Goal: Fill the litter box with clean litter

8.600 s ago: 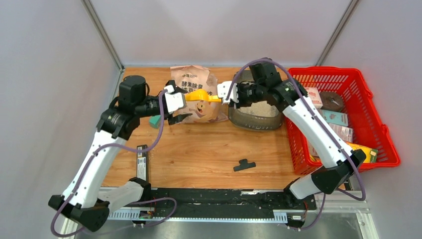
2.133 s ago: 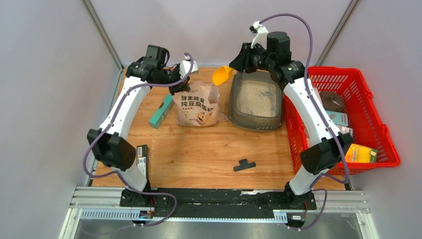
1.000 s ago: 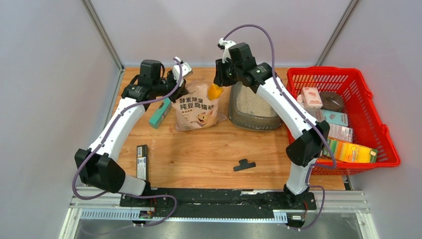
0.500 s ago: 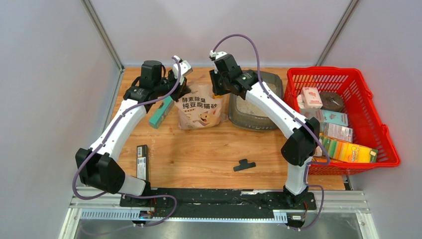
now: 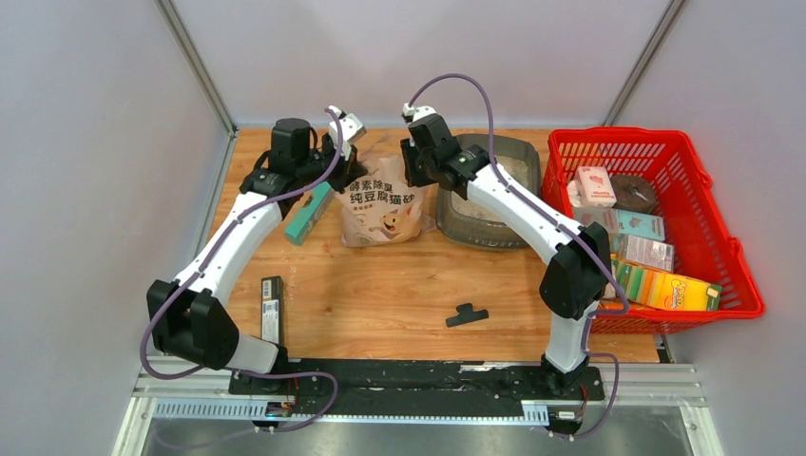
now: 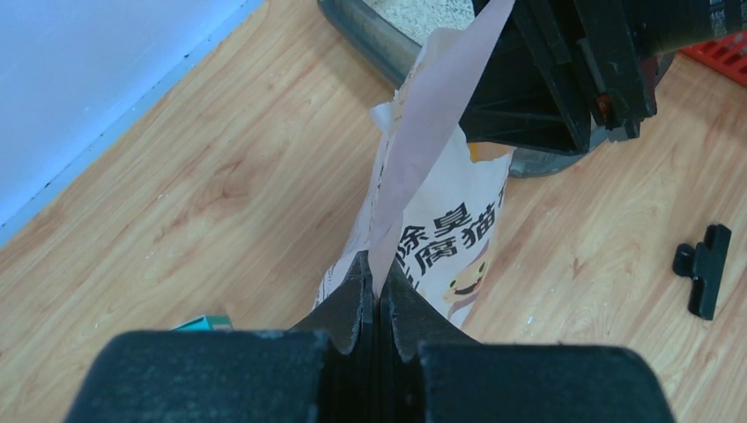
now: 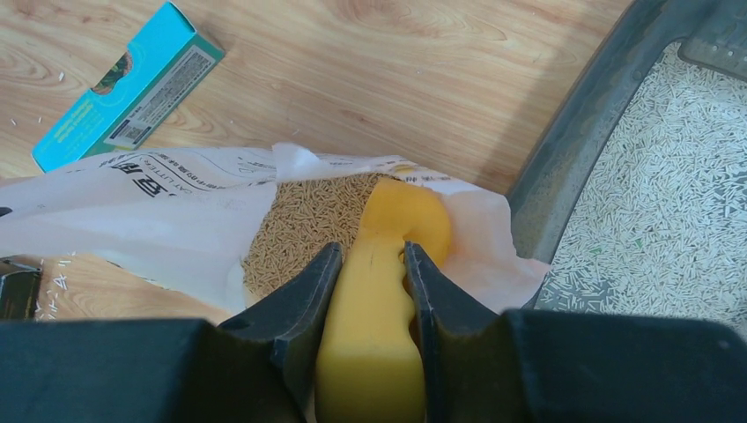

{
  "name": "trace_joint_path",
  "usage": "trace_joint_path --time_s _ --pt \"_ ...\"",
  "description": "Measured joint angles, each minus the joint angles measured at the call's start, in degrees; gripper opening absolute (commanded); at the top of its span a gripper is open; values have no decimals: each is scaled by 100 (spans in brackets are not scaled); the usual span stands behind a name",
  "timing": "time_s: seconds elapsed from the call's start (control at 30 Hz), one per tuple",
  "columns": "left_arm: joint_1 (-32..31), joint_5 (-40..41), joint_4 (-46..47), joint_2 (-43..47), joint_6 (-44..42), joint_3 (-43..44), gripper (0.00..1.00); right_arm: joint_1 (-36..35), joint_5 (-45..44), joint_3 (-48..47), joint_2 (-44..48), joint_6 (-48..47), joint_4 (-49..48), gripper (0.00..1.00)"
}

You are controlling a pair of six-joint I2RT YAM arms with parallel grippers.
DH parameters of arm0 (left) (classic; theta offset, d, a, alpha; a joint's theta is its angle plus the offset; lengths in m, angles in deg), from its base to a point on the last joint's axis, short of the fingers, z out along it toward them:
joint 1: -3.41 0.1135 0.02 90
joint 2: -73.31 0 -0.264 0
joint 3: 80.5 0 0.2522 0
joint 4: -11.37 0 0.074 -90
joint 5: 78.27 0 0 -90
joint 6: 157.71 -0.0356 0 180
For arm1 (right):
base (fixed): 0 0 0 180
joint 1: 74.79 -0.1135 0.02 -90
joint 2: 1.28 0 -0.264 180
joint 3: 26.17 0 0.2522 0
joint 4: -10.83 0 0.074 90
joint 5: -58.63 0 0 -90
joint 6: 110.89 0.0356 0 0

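Pinching the top edge of the litter bag (image 5: 380, 204): left gripper (image 6: 379, 286) has its jaws pressed together with only the thin pink-white flap between them. The bag stands upright on the table (image 5: 399, 294), mouth open.

Right gripper (image 7: 370, 264) is part-closed, both fingers clamped on the handle of the yellow scoop (image 7: 401, 216). The scoop bowl points to 12 o'clock in the wrist view and sits inside the bag mouth, on the tan pellets (image 7: 295, 229).

Litter box (image 5: 521, 150) is at 3 o'clock of the bag, just beside it, flat on the table. The right arm crosses over it in the top view. Clean litter (image 7: 647, 198) covers the box floor as pale granules; depth not readable.

Red basket (image 5: 618, 152) with assorted boxes sits at 3 o'clock of the litter box, close against it. Teal box (image 5: 309, 214) lies at 9 o'clock of the bag. Black clip (image 5: 467, 314) lies at 6 o'clock of the litter box, well apart.
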State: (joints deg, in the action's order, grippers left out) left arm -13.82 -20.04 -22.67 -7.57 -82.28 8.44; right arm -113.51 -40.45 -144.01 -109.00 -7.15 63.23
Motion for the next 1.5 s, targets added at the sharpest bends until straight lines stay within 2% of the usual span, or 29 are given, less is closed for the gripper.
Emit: trace_joint_path --time_s 0.33,0.57,0.9,1.13,1.3,1.5 --pt "-101 76 343 92 728 -236 0 24 -26 317 103 741 -269 0" --pt "-225 129 114 356 835 -369 0 160 570 251 -160 1154 -422 0" --pt "-282 208 -179 450 219 -365 0 682 2175 525 -214 986 -872 0" --pt "-306 240 -575 448 -179 -166 0 892 3418 1132 -179 999 -1670 0" --pt "-332 205 -776 448 -380 -114 0 1073 4439 1349 -299 1528 -2039 0" --pt "-332 166 -979 448 -1032 -4 0 1335 5403 1259 -560 2173 -2131 0"
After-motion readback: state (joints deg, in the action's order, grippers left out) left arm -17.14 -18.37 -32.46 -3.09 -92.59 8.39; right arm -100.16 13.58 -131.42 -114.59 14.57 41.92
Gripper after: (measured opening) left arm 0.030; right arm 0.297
